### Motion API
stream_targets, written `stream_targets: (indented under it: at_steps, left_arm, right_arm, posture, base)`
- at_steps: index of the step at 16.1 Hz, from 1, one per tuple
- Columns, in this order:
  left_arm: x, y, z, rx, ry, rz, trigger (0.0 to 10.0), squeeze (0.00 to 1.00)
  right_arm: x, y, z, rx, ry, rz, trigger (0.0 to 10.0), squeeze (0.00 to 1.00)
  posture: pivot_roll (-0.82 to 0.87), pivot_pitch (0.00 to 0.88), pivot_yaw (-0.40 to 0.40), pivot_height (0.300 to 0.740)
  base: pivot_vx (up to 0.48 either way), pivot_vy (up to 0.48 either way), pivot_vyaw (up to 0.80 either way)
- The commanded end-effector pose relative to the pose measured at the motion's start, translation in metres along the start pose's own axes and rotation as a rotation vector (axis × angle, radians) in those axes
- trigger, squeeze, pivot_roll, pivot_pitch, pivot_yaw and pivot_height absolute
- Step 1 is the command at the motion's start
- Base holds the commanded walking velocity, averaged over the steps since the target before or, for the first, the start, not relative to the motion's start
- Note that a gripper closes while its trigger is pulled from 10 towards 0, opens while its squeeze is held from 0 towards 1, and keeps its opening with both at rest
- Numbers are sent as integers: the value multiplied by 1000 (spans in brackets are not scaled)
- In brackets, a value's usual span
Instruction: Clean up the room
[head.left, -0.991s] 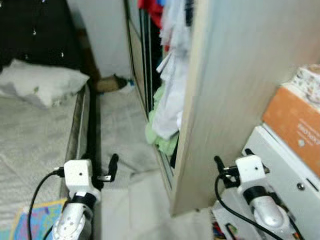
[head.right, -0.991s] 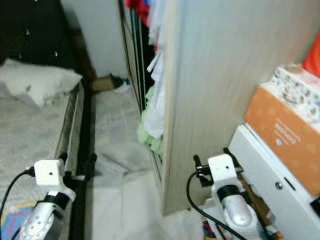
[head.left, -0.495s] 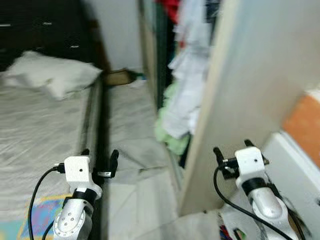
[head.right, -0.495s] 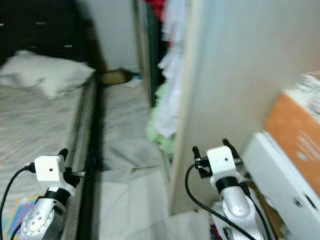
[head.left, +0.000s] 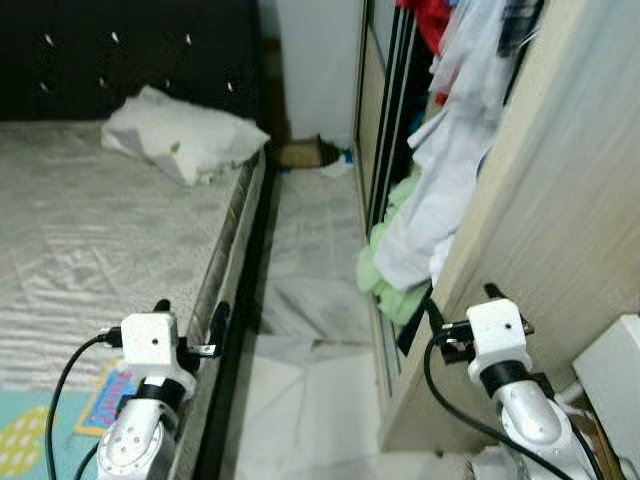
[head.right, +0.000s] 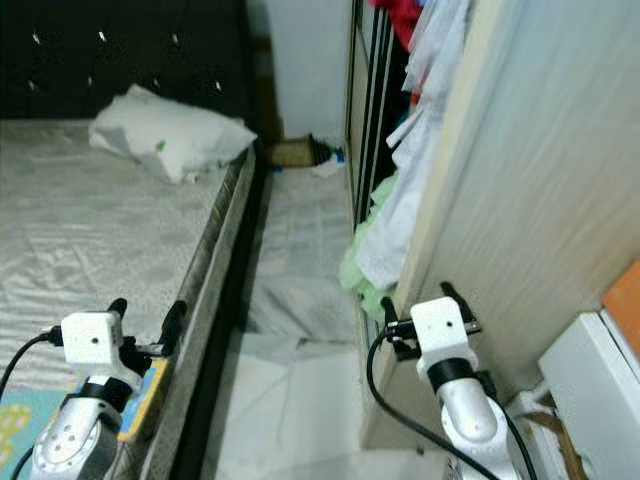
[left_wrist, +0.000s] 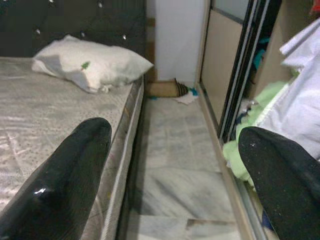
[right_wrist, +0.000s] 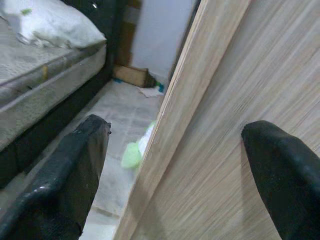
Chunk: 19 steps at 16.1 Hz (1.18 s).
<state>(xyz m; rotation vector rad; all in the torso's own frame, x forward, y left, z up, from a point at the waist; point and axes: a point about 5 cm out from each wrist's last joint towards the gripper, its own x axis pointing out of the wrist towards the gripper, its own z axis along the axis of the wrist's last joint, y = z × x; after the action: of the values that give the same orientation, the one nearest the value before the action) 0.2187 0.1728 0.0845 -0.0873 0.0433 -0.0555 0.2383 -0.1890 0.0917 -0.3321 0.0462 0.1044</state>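
Clothes spill from the open wardrobe (head.left: 385, 120) on the right: a white garment (head.left: 420, 220) hangs down over a green heap (head.left: 385, 290) at the floor, with red fabric (head.left: 430, 15) above. On the grey bed (head.left: 90, 230) at the left lies a white pillow (head.left: 185, 140). My left gripper (head.left: 190, 308) is held low over the bed's edge, open and empty, its fingers (left_wrist: 70, 175) wide apart. Beside the wardrobe's wooden side panel (head.left: 560, 200), my right gripper (head.left: 461, 300) is open and empty too, with fingers (right_wrist: 75, 170) spread.
A narrow marbled floor aisle (head.left: 310, 300) runs between bed and wardrobe. At its far end lie a brown flat object (head.left: 300, 152) and a scrap of white (head.left: 335, 170) by the wall. A colourful mat (head.left: 30, 440) lies lower left. A white cabinet (head.left: 615, 370) stands lower right.
The camera has swung left and steadied: more of the bed shows and the orange box at the right has left the picture. Both grippers stay open, held as before.
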Motion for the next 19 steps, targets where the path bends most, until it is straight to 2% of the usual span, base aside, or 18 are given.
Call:
stream_targets:
  at_steps: [1, 5, 6, 10, 12, 15, 19]
  left_arm:
    - [0, -2, 3, 14, -11, -12, 10000, 0]
    - [-1, -2, 2, 15, -6, -16, 10000, 0]
    - [-1, -2, 2, 15, -6, -14, 10000, 0]
    - [-1, 2, 2, 17, -2, -12, 10000, 0]
    - [0, 1, 2, 18, -1, -28, 10000, 0]
    - [2, -1, 4, 18, 1, -46, 10000, 0]
    - [-2, -1, 3, 23, 17, -61, 10000, 0]
  right_arm:
    - [2, -6, 2, -9, 2, -16, 10000, 0]
    - [-4, -11, 0, 4, 17, -34, 10000, 0]
    - [-13, -17, 0, 47, 28, -70, 10000, 0]
    - [-47, -28, 0, 57, 63, -133, 10000, 0]
    - [-55, -27, 1, 63, 81, -134, 10000, 0]
    - [-56, -25, 3, 59, 79, -132, 10000, 0]
    - [-59, -20, -1, 69, 99, -119, 10000, 0]
  posture:
    - [-182, 0, 32, 740]
    - [-184, 0, 31, 740]
    - [-181, 0, 26, 740]
    - [-206, 0, 41, 740]
    - [-214, 0, 48, 740]
    - [-219, 0, 60, 740]
    - [-218, 0, 71, 740]
  base:
    - [0, 0, 706]
    - [0, 0, 430]
    - [0, 0, 0]
    - [0, 0, 0]
    - [0, 0, 0]
    - [0, 0, 0]
    - [0, 0, 800]
